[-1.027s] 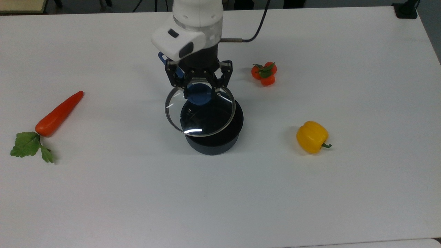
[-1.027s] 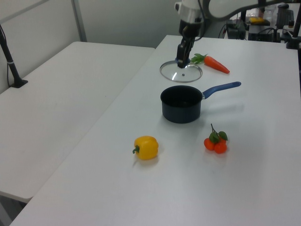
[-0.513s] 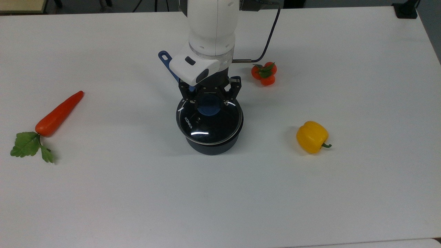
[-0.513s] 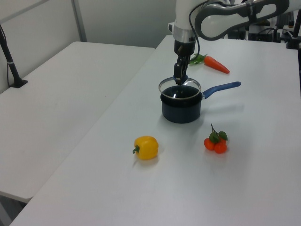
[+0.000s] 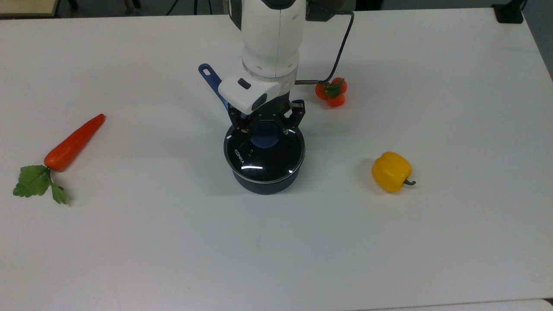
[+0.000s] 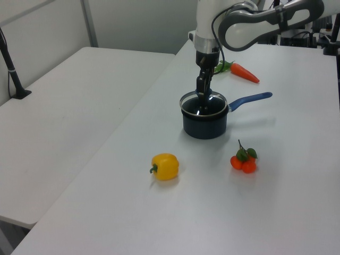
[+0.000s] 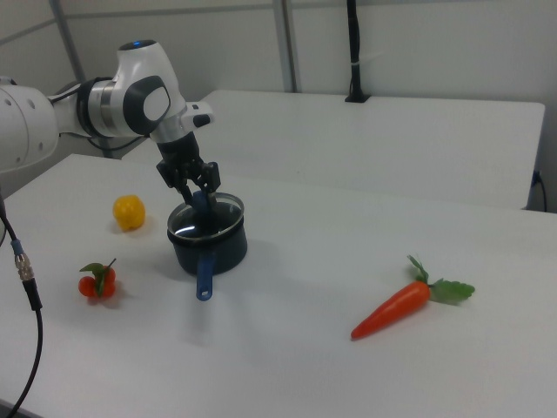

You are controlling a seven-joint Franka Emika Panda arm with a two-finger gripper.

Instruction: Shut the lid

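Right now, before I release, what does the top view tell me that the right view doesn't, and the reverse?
Top view: the lid covers the pot mouth all round, with white lettering readable on the glass. Right view: from the side, the lid's rim looks just above the pot's rim, and the pot handle points toward the camera. Both: the gripper closed on the blue knob, lid over the pot.

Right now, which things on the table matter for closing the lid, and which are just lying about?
In the job: lid, saucepan, gripper at the lid's blue knob.

Lying about: carrot, tomatoes, yellow pepper.
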